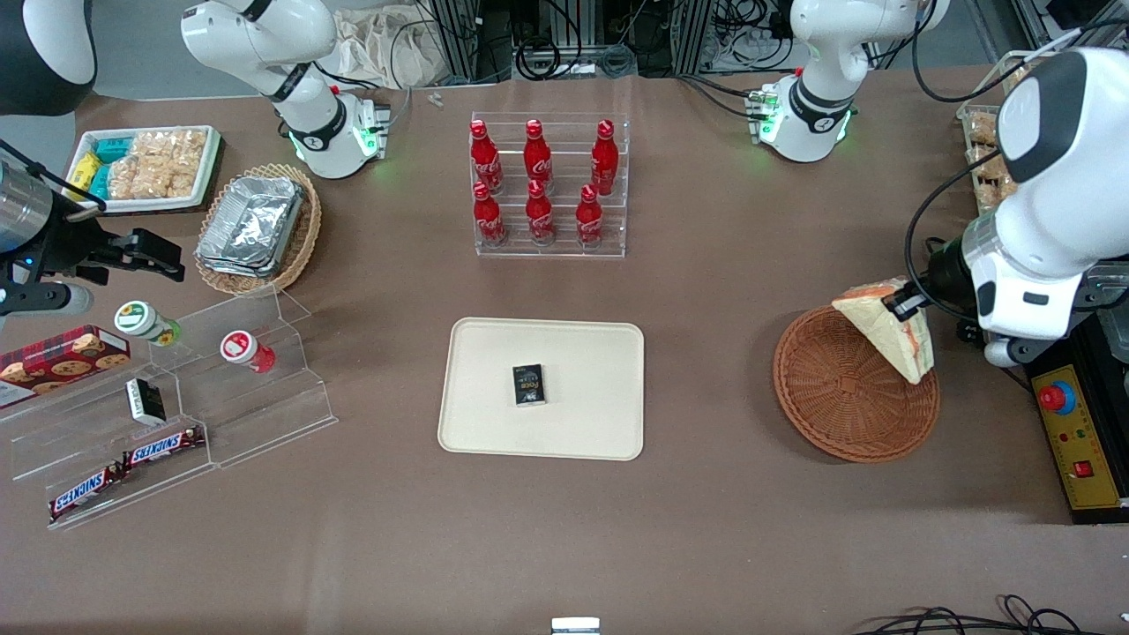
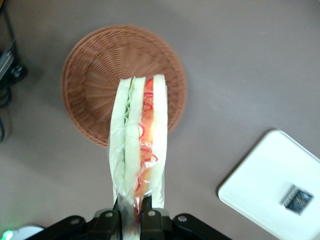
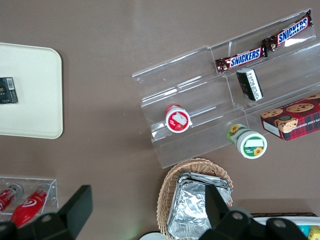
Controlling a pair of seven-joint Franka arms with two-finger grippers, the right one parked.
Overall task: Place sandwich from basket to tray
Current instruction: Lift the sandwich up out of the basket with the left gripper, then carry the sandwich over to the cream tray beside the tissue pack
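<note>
The sandwich (image 1: 893,324) is a plastic-wrapped white-bread wedge with green and orange-pink filling. My left gripper (image 1: 901,303) is shut on its wrapper and holds it lifted above the rim of the round orange-brown wicker basket (image 1: 845,392). In the left wrist view the sandwich (image 2: 139,135) hangs from the gripper (image 2: 132,209) over the empty basket (image 2: 95,75). The cream-beige tray (image 1: 582,414) lies at the table's middle, toward the parked arm from the basket. A small black packet (image 1: 528,384) lies on it. The tray's corner shows in the left wrist view (image 2: 255,197).
A clear rack of red cola bottles (image 1: 547,187) stands farther from the front camera than the tray. A paler basket with foil containers (image 1: 257,227), a clear stepped shelf with snacks (image 1: 176,397) and a white snack tray (image 1: 145,166) lie toward the parked arm's end. A yellow control box (image 1: 1080,437) sits beside the basket.
</note>
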